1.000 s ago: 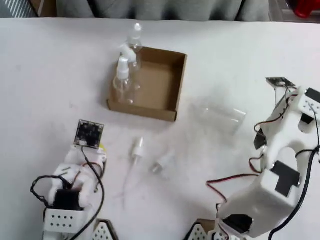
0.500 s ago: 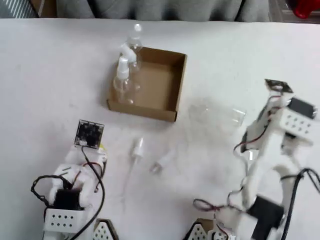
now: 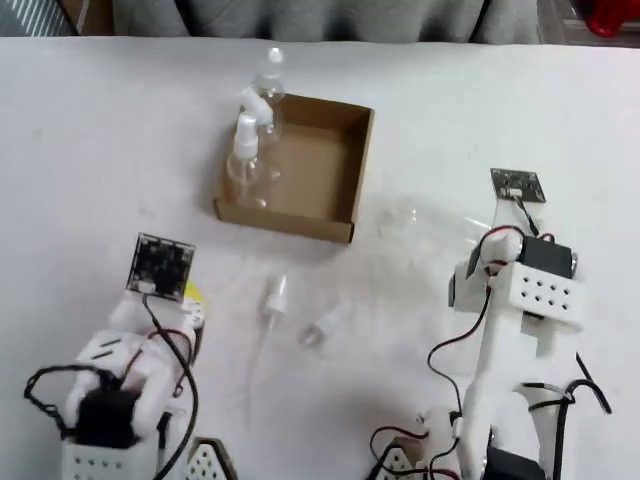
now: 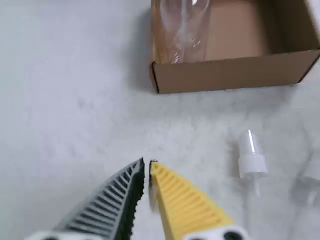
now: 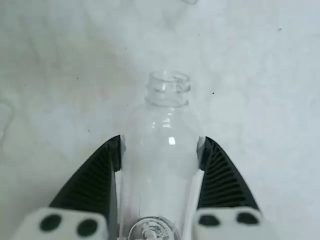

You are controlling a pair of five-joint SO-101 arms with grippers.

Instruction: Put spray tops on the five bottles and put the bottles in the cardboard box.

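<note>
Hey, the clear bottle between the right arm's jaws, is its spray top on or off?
Off. The bottle has a bare, open threaded neck; a spray top lies loose on the table.

Spray top (image 3: 274, 297) lies before the cardboard box (image 3: 285, 219).

Fingers (image 4: 180, 200) pressed together near spray top (image 4: 251, 159), before cardboard box (image 4: 230, 75).

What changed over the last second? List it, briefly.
The right arm swung in from the right toward the middle, and the right gripper now has its fingers closed on the capless bottle. The left arm drew back slightly. The box, the bottles in it and the loose spray top stayed put.
</note>
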